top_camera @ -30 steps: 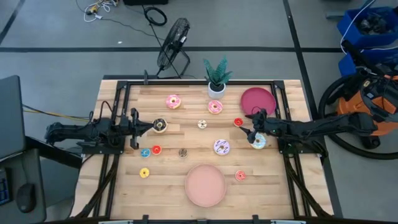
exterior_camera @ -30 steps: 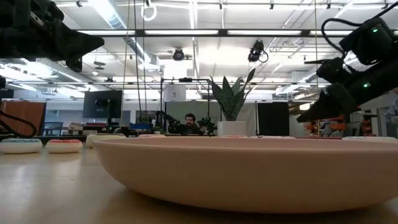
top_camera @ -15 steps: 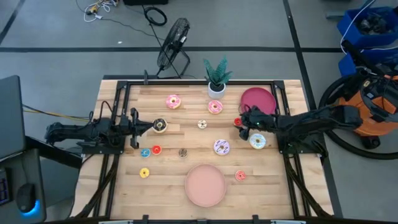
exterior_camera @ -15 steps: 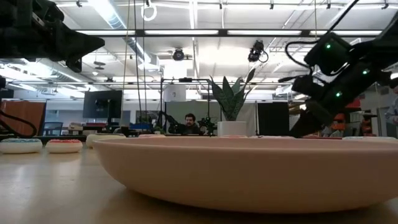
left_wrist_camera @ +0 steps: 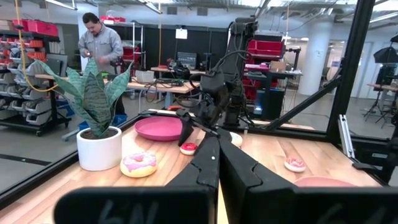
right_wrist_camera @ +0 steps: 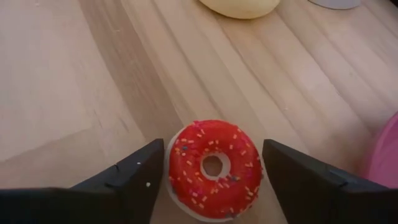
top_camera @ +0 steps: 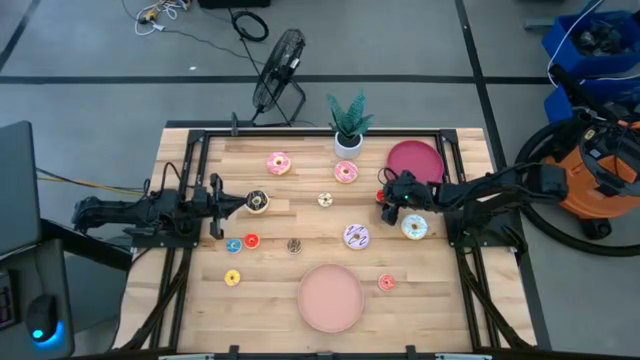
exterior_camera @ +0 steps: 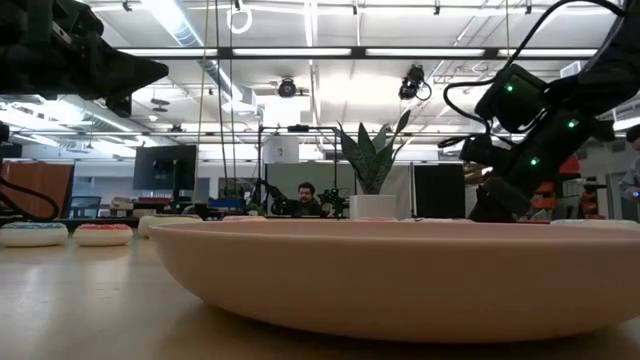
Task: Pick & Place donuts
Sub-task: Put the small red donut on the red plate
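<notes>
Here, the scene set out by its parts:

Right gripper (right_wrist_camera: 211, 168): lowered over the table, fingers spread wide with one on each side of the red donut (right_wrist_camera: 214, 167); released, nothing gripped yet. The straddle reads as a line-up for a pinch across the ring.

Red donut: flat on the wood, sprinkled side up, centred between the two fingers with a sliver of gap at each side. In the high view it is mostly covered by the gripper (top_camera: 388, 205).

Dark red plate (top_camera: 415, 161): just beyond the right gripper, its pink edge showing at the side of the wrist view (right_wrist_camera: 382, 155). Probably the nearest drop spot, though the pictures do not say which plate is meant.

Pink plate (top_camera: 330, 297): well apart from the right gripper, toward the near edge of the table.

Other donuts: a white and blue one (top_camera: 415, 228) just beside the right gripper; a purple-iced one (top_camera: 356, 236) near it.

Left gripper (top_camera: 238, 203): waiting at its own side, fingers closed together and empty, a chocolate donut (top_camera: 258, 202) just ahead of its tips.

Next move, as a judgement: closing evenly should hold, since the ring sits centred.
</notes>
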